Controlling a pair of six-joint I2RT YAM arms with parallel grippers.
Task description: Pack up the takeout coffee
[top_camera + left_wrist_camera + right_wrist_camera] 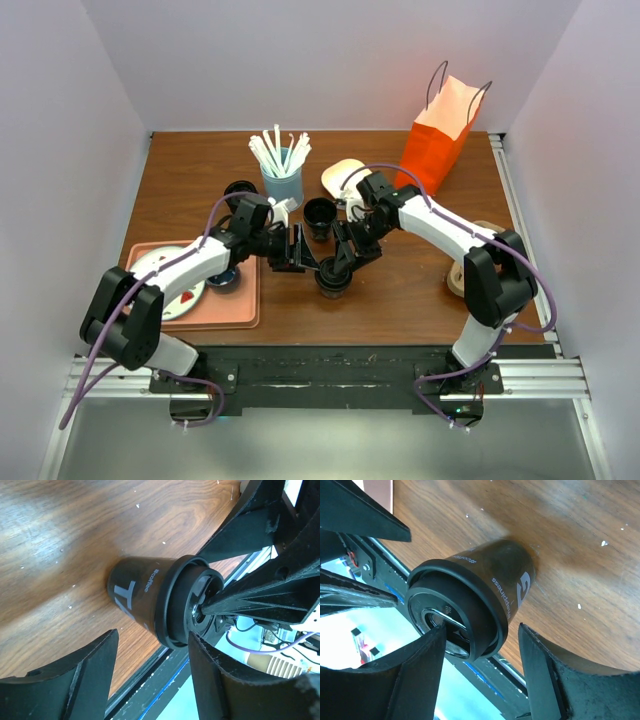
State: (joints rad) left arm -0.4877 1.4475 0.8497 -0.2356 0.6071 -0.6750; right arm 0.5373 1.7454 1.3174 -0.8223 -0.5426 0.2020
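The takeout coffee [332, 279] is a black tapered cup with a black lid, standing upright on the wooden table [400, 295] near its front middle. My left gripper [306, 262] comes in from the left, open, with its fingertips just short of the lid [175, 605]; nothing lies between its fingers [220, 680]. My right gripper [343, 260] hangs over the cup from the right, also open. One of its fingers [427, 655] reaches across the lid's top [455, 615] and the other stands apart past the rim. White lettering shows on the cup's wall [512, 592].
A second black cup [319, 216] without a lid stands just behind. Further back are a light blue tumbler of white straws [282, 178] and an orange paper bag [440, 135]. A pink tray [235, 305] holding a plate [165, 275] lies at the left.
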